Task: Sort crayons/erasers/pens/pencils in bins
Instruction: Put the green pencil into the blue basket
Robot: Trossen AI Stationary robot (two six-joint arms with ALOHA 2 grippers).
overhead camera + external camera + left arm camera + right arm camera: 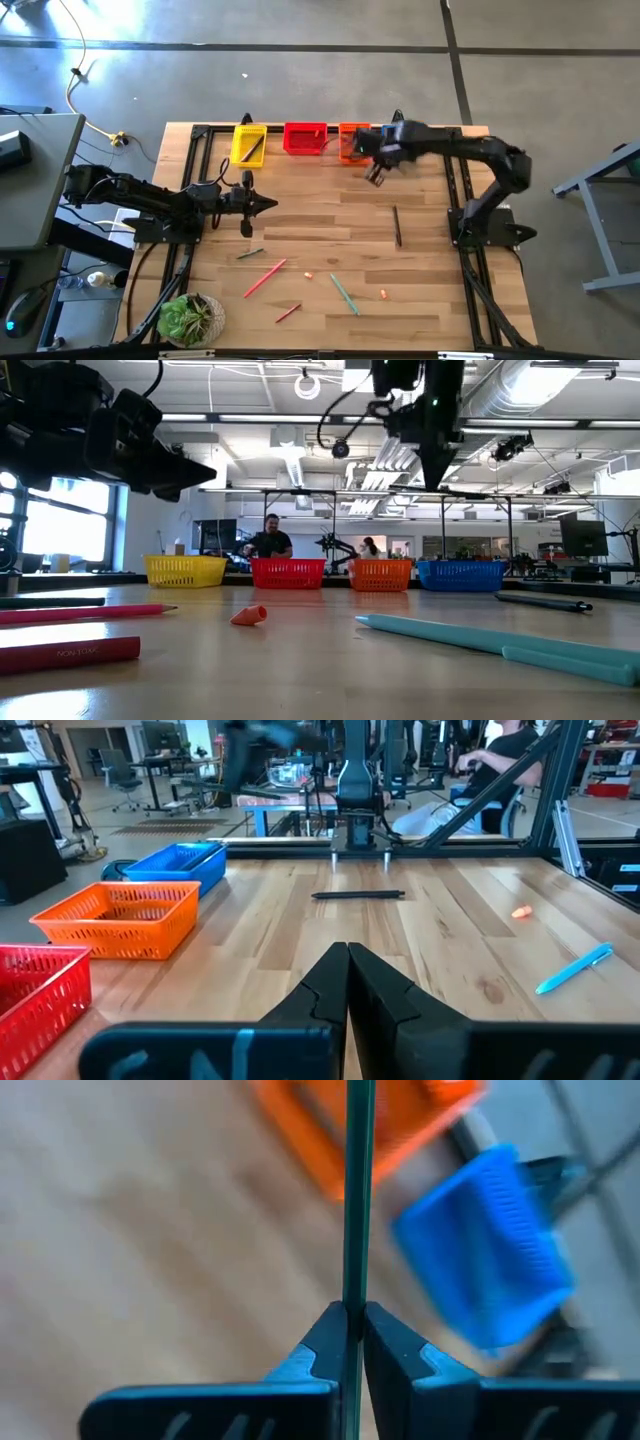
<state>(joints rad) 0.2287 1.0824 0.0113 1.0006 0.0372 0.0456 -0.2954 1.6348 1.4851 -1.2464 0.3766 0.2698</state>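
Note:
My right gripper (375, 172) is above the table in front of the orange bin (352, 142), shut on a thin dark green stick (358, 1190). The blue bin (490, 1250) sits beside the orange one and is mostly hidden under my right arm in the high view. The yellow bin (248, 143) and red bin (305, 138) stand in the same row at the far edge. My left gripper (268, 205) is shut and empty at mid-left. Two tiny orange-pink erasers (308, 274) (383, 294) lie on the near half of the table. My right gripper pinches the green stick (357, 1305) between its two fingertips. The stick lies across the fingers at their tips. It is lifted clear of the table, its free end over the orange bin's near edge (330, 1140).
Loose on the table are a black pen (397, 225), a green pencil (250, 254), a long red stick (265, 277), a short red stick (288, 313) and a teal pen (343, 293). A potted plant (190, 318) stands at the near left corner. People sit beyond the far edge.

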